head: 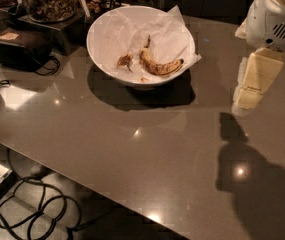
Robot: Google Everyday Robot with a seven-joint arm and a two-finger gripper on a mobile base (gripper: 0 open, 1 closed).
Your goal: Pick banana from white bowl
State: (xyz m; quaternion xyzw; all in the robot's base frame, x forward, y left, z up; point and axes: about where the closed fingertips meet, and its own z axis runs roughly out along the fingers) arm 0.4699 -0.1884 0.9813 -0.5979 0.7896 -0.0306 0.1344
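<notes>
Speckled dull-yellow curved banana [159,66] lies inside deep white paper-lined bowl [89,46], upper centre. Cream tool [252,84] at right edge, well apart, over grey glossy bench [132,149]; spread wide. Come over rim, descend steeply, grip banana mid-body, miss paper.

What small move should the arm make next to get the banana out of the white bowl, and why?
Probably move the gripper left and stop above the curved, brown-speckled yellow banana. The gripper hangs over the grey table, right of the large round white bowl and apart from it, while the banana lies inside on crinkled white paper.
</notes>
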